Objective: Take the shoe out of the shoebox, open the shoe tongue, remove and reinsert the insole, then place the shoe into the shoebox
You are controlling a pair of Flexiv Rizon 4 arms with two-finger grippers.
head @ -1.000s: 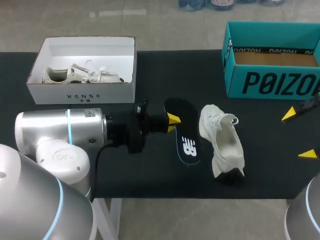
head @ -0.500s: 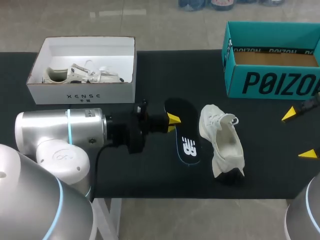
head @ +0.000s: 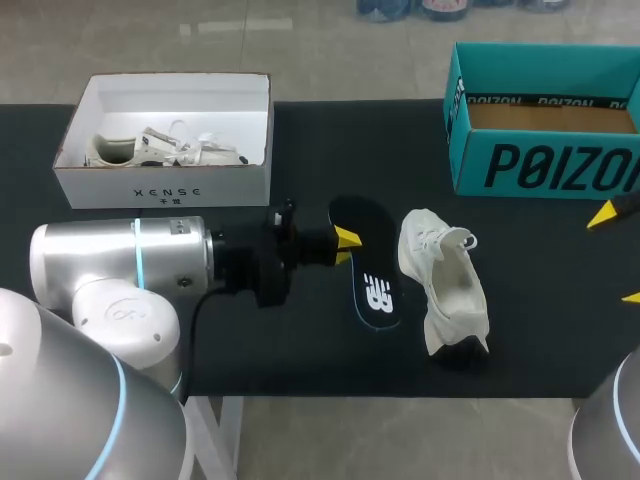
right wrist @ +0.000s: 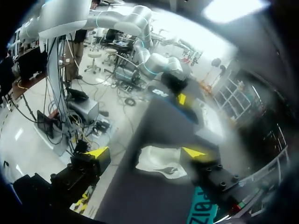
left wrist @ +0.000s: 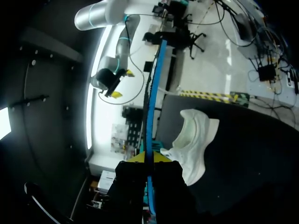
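Drawn back to the right edge since a second ago, my right gripper (head: 621, 255) is half cut off, fingers wide and empty. My left gripper (head: 345, 240) pinches the dark insole (head: 378, 290), its second fingertip hidden. The white shoe (head: 445, 285) lies just right of the insole, outside the teal shoebox (head: 545, 165) at far right.

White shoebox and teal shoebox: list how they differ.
The white shoebox sits at the table's left rear, while the teal shoebox sits at its right rear, partly cut off by the head view's edge. The white shoebox holds a pale shoe, whereas the teal shoebox shows only a bare brown floor. Both stand open, without lids, on the black table.
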